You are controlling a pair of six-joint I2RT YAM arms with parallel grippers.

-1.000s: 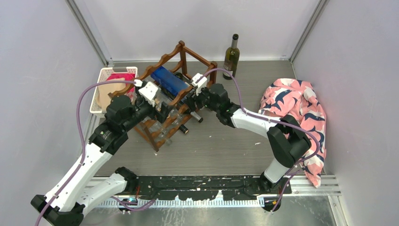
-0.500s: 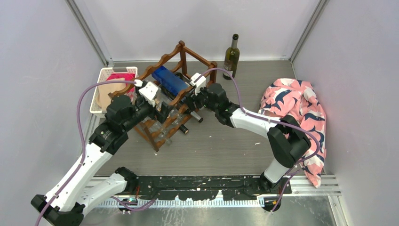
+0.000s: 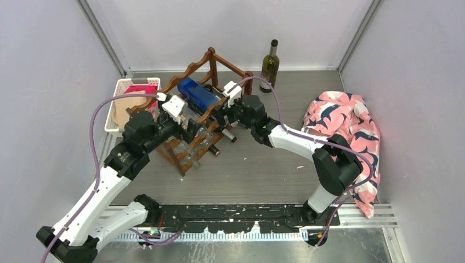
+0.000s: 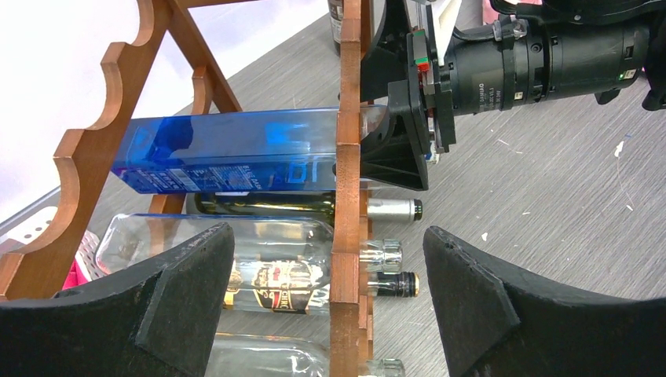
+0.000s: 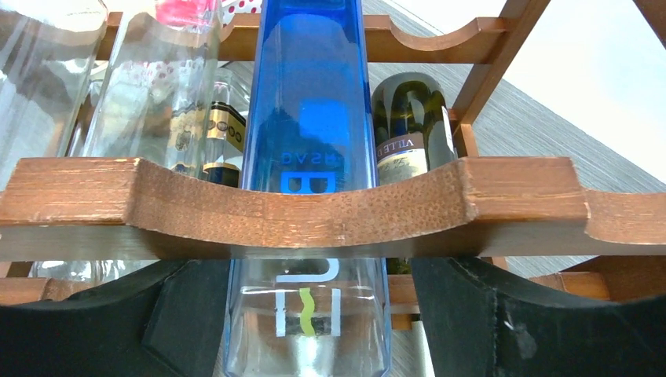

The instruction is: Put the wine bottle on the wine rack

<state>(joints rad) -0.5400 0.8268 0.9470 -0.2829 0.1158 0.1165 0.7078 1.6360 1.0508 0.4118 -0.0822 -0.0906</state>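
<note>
The dark reddish-brown wine rack [image 3: 211, 59] stands at the back centre, with several bottles lying in it. A blue glass bottle [image 3: 198, 93] lies on its top rails. My right gripper [image 3: 220, 112] is at the rack's right side, open around the blue bottle's neck end [image 5: 308, 314] just below a scalloped rail [image 5: 314, 208]. My left gripper [image 3: 189, 127] is open at the rack's front, with its jaws on either side of a scalloped top rail, holding nothing. A dark green wine bottle [image 3: 270, 64] stands upright behind the rack.
A white plastic basket [image 3: 118, 93] with tan and pink items sits left of the rack. A pink patterned cloth [image 3: 345, 126] lies at the right. Grey walls close in the back and both sides.
My right gripper has moved slightly up and left toward the rack, and the blue bottle has slid a little further in. The left arm has not moved.
</note>
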